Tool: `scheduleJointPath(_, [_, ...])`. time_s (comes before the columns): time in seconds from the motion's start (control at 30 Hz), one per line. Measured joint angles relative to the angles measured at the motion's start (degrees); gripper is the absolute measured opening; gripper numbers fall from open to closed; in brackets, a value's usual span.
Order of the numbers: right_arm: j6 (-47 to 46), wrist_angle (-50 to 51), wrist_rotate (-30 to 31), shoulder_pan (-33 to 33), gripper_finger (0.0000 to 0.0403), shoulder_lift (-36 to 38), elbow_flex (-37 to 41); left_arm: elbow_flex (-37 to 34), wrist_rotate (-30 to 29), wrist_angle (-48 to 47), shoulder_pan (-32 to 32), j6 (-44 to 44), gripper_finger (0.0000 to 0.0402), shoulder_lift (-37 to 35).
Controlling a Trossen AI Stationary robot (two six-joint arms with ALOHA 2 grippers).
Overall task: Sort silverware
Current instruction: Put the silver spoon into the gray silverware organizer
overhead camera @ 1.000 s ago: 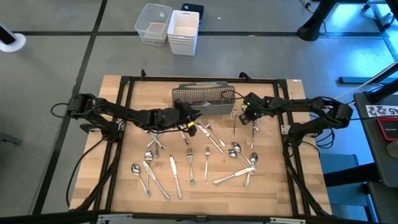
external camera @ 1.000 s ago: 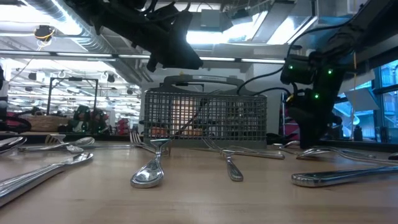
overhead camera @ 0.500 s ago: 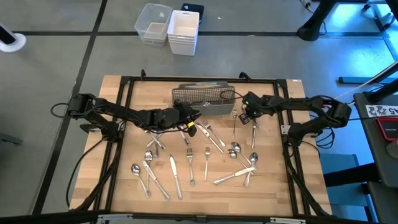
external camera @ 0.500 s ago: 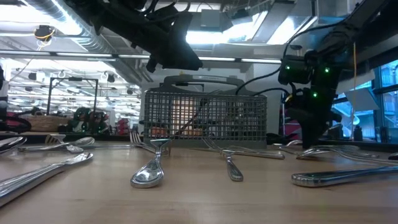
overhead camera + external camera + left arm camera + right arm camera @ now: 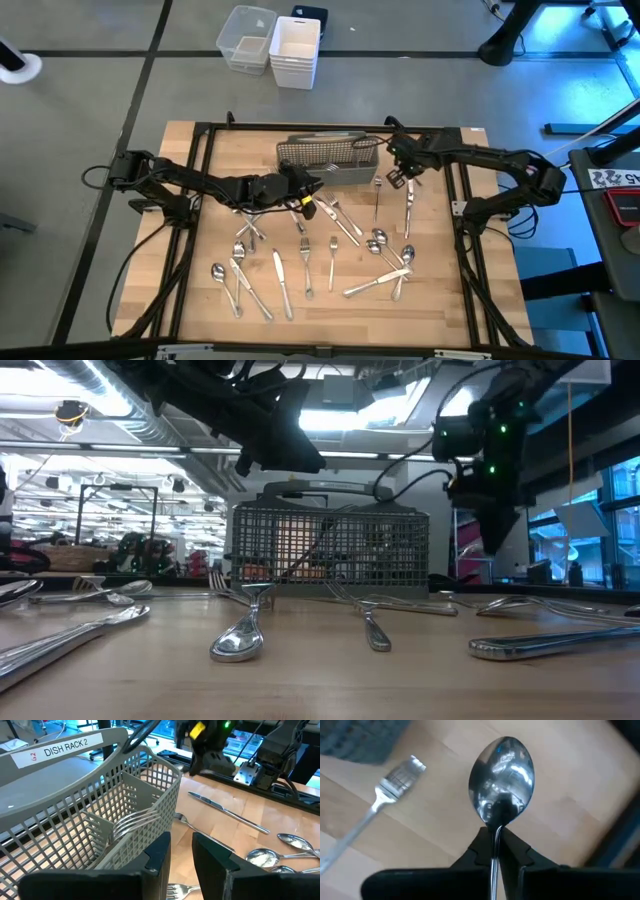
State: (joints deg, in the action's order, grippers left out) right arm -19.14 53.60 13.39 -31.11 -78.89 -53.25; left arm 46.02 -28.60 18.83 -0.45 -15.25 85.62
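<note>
The tabletop (image 5: 440, 310) is pale wood with a matt, lightly grained face. The silverware (image 5: 335, 262) is polished metal; a spoon (image 5: 502, 780) is mirror-bright and smooth. The caddy (image 5: 90, 825) is grey plastic lattice, dull, with a paper-like white label. The left tool (image 5: 181, 857) looks like matt black plastic.

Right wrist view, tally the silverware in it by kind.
Spoon: 1, gripped by the right end effector
Fork: 1
Total: 2
</note>
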Motion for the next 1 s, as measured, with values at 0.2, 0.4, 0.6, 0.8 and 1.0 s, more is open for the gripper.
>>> scheduleJointPath(0.2, [0.13, 11.3, 2.56, 0.0, 0.0012, 0.0, -7.24, 0.0, 0.0, -0.01, 0.0, 0.07, 0.0072, 0.0])
scheduleJointPath(0.4, [0.74, 20.62, 2.59, 0.0, 0.0012, 0.0, -15.32, 0.0, 0.0, -0.01, 0.0, 0.28, 0.0072, 0.0])
scheduleJointPath(0.6, [2.72, 25.28, -1.1, 0.0, 0.0012, 0.02, -24.18, 0.0, 0.0, 0.0, 0.0, 0.28, 0.0072, 0.0])
scheduleJointPath(0.8, [6.91, 16.69, -9.57, 0.01, 0.0012, 0.75, -30.61, 0.0, 0.0, 0.0, 0.0, 0.28, 0.0072, 0.0])
scheduleJointPath(1.0, [12.79, -6.3, -20.11, 3.54, 0.0012, 3.38, -27.0, 0.0, -0.02, 0.04, 0.0, 0.26, 0.0072, 0.0])
